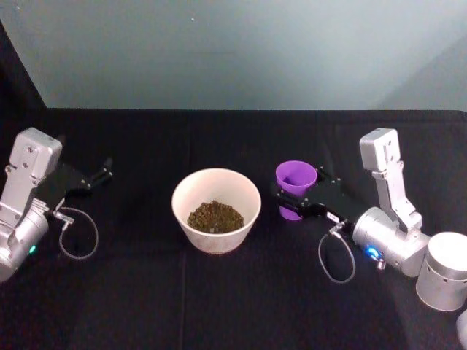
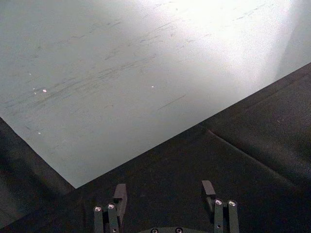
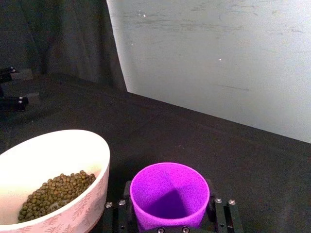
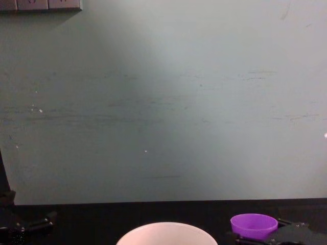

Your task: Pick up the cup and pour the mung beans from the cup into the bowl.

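Cup (image 3: 169,194) upright between right gripper (image 3: 170,216) fingers (image 3: 221,213).

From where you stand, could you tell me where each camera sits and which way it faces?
Head: high, looking down at the table, bowl of beans, both arms.
Chest: low, facing the wall; bowl rim and cup at the bottom.
Left wrist: behind the open left gripper, facing table edge and wall.
Right wrist: behind the right gripper, jaws flanking the upright cup, bowl beside.
Head, chest and right wrist share cup and bowl.
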